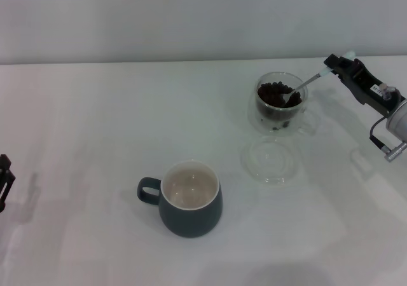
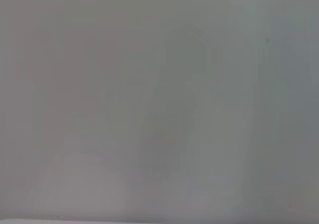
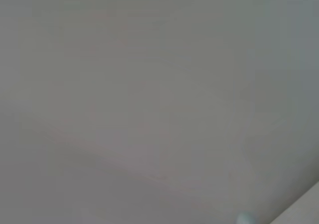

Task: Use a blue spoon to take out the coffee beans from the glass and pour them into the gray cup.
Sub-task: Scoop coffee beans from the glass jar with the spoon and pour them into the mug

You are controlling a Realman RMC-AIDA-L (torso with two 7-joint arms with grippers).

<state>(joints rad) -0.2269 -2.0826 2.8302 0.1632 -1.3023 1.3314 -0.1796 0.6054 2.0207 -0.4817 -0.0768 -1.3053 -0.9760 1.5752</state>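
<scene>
Head view: one right gripper (image 1: 336, 64), jaws closed on the pale handle of one blue spoon (image 1: 306, 85), whose bowl is sunk among the coffee beans (image 1: 275, 96) in one glass (image 1: 280, 102) at the far right of the bench (image 1: 95, 140). Step in hand: scooping; next, a level lift and carry to the one gray cup (image 1: 189, 199), near centre, empty. One clear dish (image 1: 269, 159) lies between. Left gripper (image 1: 5, 181) parked at left edge, jaws' state cannot be told. Left wrist view: blank surface only. Right wrist view: blank surface, nothing countable.

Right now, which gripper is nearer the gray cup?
Left, marginally. The left gripper sits parked at the table's left edge, level with the gray cup. The right gripper holds the spoon at the glass, farther back.
</scene>
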